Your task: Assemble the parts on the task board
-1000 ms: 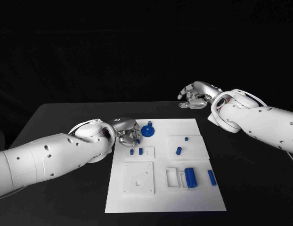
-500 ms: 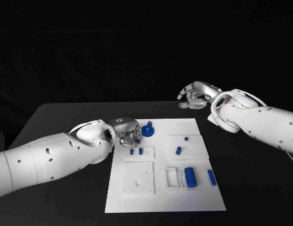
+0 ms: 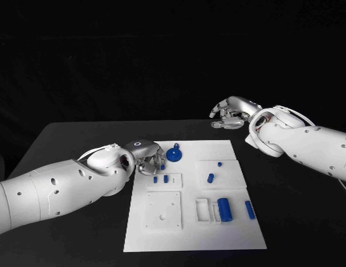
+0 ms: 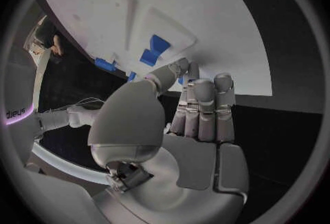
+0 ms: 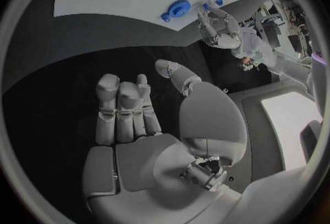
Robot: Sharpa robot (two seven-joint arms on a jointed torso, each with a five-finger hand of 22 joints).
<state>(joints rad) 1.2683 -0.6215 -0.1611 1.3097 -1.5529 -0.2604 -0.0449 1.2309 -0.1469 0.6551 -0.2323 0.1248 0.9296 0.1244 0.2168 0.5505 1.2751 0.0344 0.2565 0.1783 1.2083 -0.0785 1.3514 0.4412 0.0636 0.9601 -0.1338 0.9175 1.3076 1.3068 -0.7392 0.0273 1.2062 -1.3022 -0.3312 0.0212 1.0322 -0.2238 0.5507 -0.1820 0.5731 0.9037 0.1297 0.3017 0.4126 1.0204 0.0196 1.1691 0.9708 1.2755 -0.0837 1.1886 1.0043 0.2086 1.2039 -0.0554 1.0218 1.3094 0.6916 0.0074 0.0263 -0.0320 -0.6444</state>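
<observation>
The white task board (image 3: pixel 193 233) lies mid-table. On it are a round blue knob (image 3: pixel 176 153), two small pegs (image 3: pixel 162 179) in a raised plate, two more pegs (image 3: pixel 211 178) and two blue cylinders (image 3: pixel 224 209) near the right edge. My left hand (image 3: pixel 147 161) is at the board's far left edge, beside the knob. Its thumb lies near the fingers (image 4: pixel 203 103), and a small blue part (image 4: pixel 180 78) stands on the board beside them. My right hand (image 3: pixel 233 113) hangs above the table beyond the board's far right corner, its fingers (image 5: pixel 124 108) curled and holding nothing.
A square white plate (image 3: pixel 163 209) and a white frame (image 3: pixel 203 209) stand on the board's near half. Bare black table (image 3: pixel 69 144) lies on both sides of the board.
My left arm has eased slightly toward the near side, with the hand still at the board's left edge. The right hand has not moved.
</observation>
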